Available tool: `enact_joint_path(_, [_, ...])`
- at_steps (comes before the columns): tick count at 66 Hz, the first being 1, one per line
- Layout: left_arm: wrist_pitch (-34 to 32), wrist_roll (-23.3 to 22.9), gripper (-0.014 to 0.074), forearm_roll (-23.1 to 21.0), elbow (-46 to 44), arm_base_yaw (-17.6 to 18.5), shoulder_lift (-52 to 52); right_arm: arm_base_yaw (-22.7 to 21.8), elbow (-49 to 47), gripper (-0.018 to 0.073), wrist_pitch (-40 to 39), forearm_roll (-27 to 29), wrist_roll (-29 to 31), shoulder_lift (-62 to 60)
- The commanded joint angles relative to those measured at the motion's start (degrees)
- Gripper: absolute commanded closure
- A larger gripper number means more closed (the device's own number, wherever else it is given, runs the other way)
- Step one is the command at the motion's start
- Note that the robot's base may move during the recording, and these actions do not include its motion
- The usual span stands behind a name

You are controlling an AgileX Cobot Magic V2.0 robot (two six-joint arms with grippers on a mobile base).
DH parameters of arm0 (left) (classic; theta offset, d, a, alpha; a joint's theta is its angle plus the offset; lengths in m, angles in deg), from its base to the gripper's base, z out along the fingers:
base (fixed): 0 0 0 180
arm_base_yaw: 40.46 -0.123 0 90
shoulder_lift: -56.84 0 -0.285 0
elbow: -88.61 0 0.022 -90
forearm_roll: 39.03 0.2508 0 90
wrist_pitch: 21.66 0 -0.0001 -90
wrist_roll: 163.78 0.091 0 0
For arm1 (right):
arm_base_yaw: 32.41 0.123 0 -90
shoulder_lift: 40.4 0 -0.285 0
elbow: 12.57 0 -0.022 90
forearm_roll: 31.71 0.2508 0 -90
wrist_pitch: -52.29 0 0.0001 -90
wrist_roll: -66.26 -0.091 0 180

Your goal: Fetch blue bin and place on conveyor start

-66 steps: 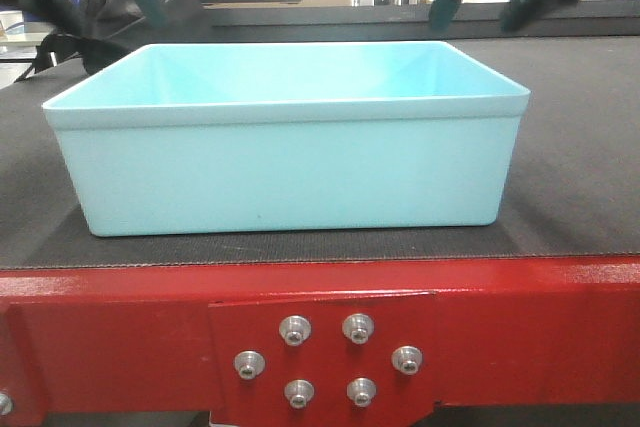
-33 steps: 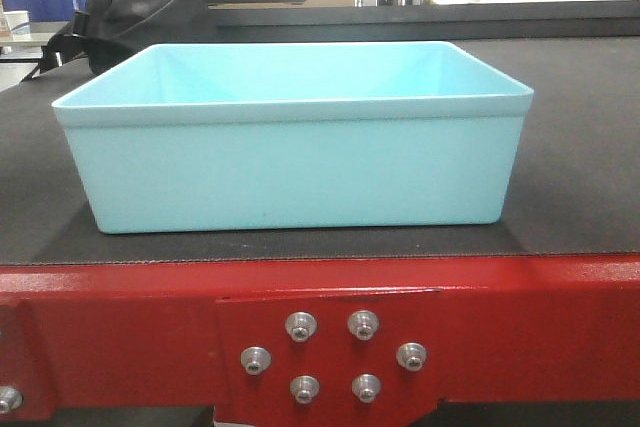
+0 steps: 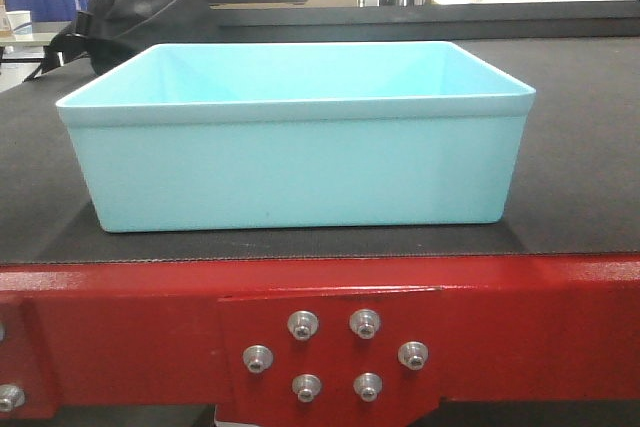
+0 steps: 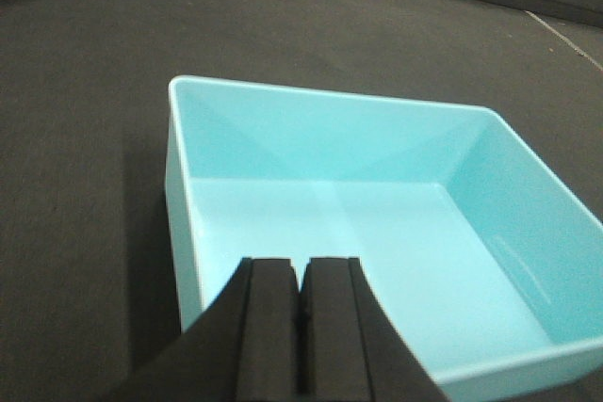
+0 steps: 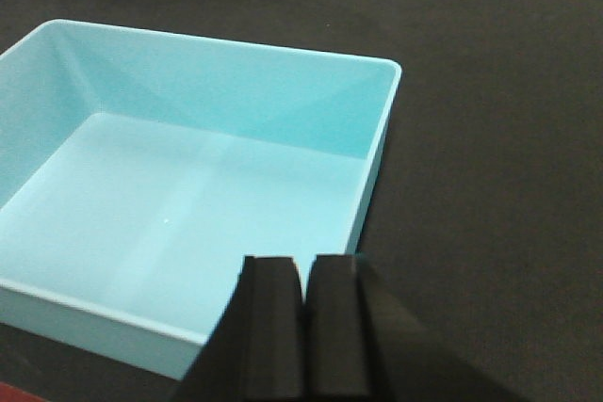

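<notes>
Both arms have come back into the top of the front view since a second ago, with the blue bin [image 3: 296, 142] sitting flat on the conveyor start [image 3: 570, 187], near its red frame [image 3: 520, 317]. Looks basically placed. Left tool [image 4: 301, 303] and right tool [image 5: 303, 313] are both pressed together, empty, hovering above. Black bag [image 3: 135, 12] sits far left, nothing blocking.

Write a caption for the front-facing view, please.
Empty blue bin resting on the conveyor start, behind the red frame with silver bolts.

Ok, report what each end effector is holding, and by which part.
Nothing is held. The left end effector and right end effector are both shut on nothing, above the blue bin, which sits free on the conveyor belt.
</notes>
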Motion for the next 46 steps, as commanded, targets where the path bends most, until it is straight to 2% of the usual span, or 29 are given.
enact_joint_path(1, [-1.5, -0.4, 0.0707, 0.2, 3.4, 0.3, -4.5, 0.1, 2.5, 0.0725, -1.1, -0.7, 0.9, -5.6])
enact_joint_path(11, [-0.6, -0.4, 0.0707, 0.2, 7.0, 0.3, -13.9, 0.1, 5.1, 0.0725, 0.2, -0.7, 0.9, -13.7])
enact_joint_path(23, [1.7, -0.4, 0.0707, 0.2, 7.1, 0.3, -24.3, 0.1, 5.3, 0.0725, -1.6, -0.7, 0.9, -22.9])
enact_joint_path(32, [1.7, -0.4, 0.0707, 0.2, 7.1, 0.3, -29.3, 0.1, 5.3, 0.0725, -5.0, -0.7, 0.9, -27.4])
enact_joint_path(46, [1.6, -0.4, 0.0707, 0.2, 7.1, 0.3, -31.8, 0.1, 5.3, 0.0725, -5.4, -0.7, 0.9, -30.6])
